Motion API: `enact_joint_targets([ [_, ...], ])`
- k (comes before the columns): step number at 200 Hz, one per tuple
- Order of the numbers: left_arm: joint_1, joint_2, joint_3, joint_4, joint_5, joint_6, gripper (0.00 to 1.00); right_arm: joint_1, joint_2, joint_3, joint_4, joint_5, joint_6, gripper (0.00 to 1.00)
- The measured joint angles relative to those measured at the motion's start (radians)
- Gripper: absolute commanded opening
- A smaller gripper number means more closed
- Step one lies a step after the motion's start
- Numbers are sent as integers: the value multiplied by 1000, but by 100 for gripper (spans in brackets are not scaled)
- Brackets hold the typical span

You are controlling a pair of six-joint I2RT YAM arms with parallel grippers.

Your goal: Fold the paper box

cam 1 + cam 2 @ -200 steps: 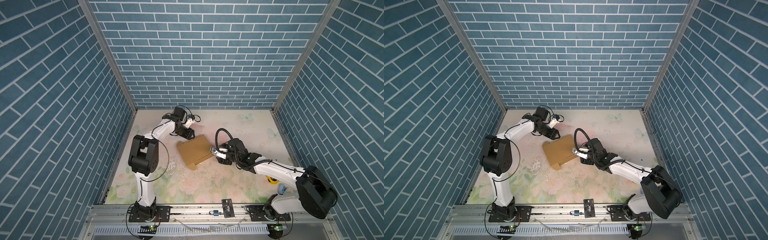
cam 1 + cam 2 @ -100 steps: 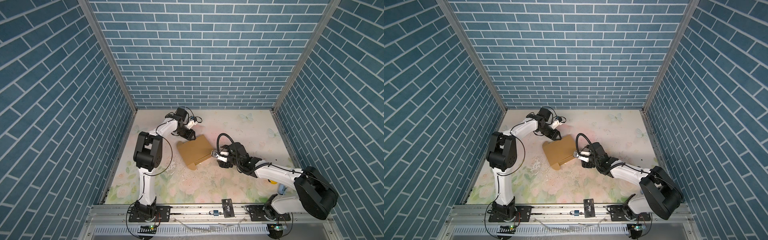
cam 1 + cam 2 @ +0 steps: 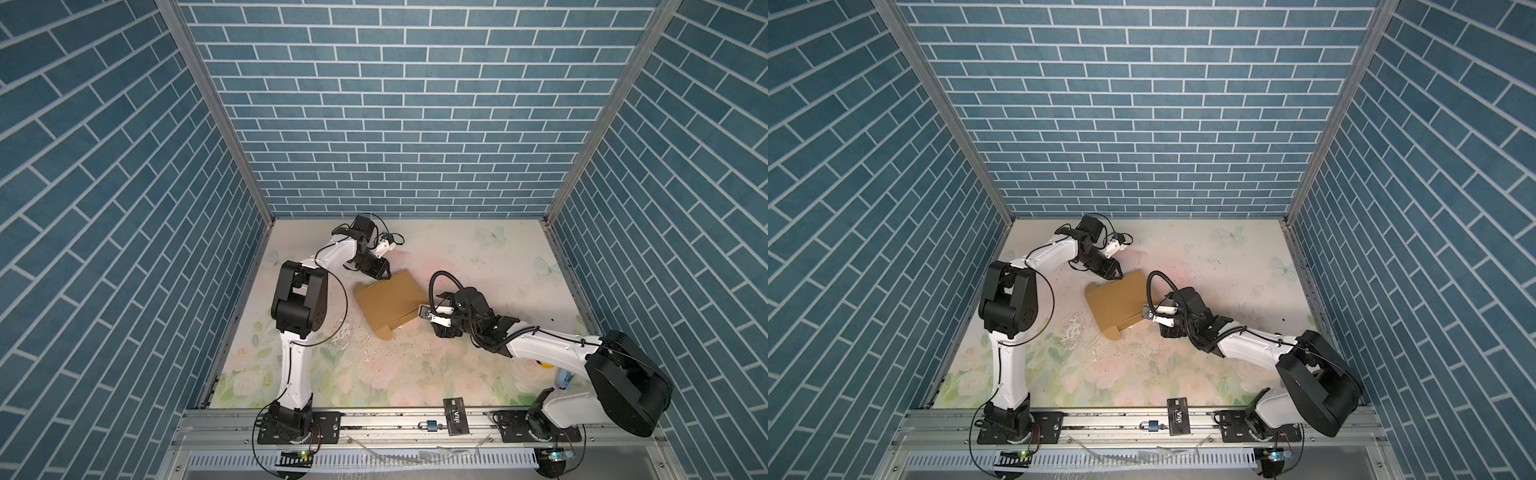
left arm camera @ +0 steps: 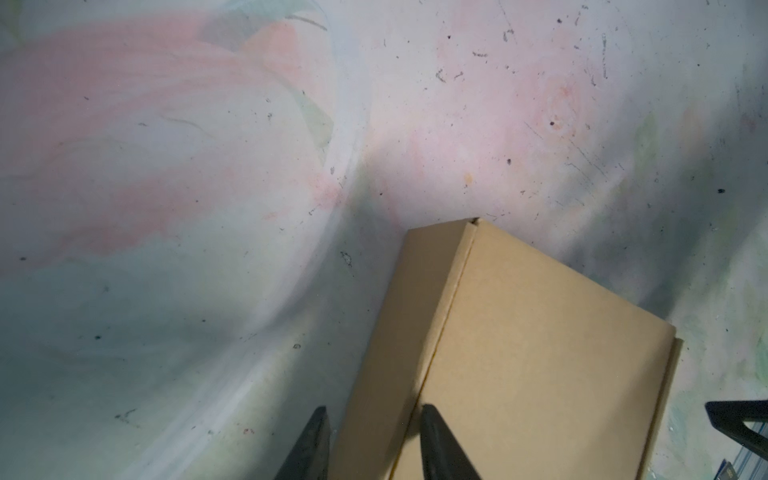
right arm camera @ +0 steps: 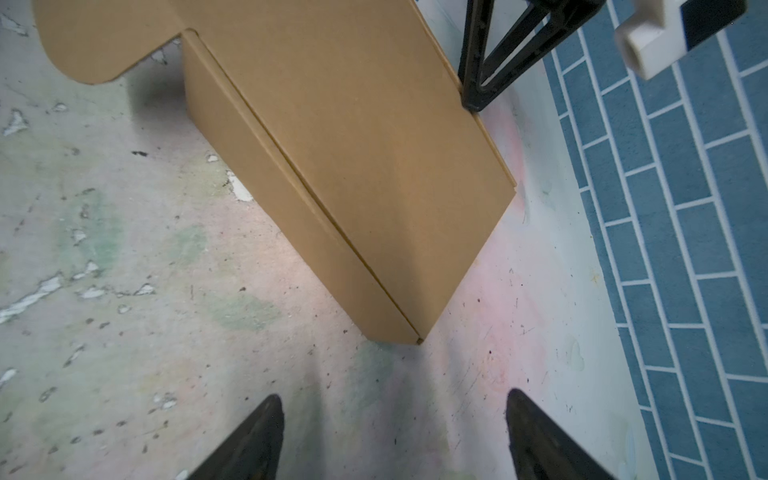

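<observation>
Two grippers, one box. On the left, the left gripper (image 3: 384, 276) sets its black tapered fingers (image 4: 440, 449) narrow astride the far edge of the paper box (image 3: 388, 301); whether they pinch it cannot be told. The box is smooth tan cardboard, flat and rectangular, with a rounded tab (image 5: 83, 50), and lies mid-table on the scuffed floral mat (image 3: 374, 374). The right gripper (image 3: 420, 312) gapes wide and empty just beside the box's corner.

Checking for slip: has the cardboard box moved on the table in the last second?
No. The box sits at the same spot and angle against the table's back edge in both top views.
</observation>
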Motion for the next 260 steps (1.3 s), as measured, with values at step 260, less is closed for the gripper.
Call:
enact_joint_targets([
  [260,55,47,55,-51,119,5,12,44,402,61,470,6,-357,84],
])
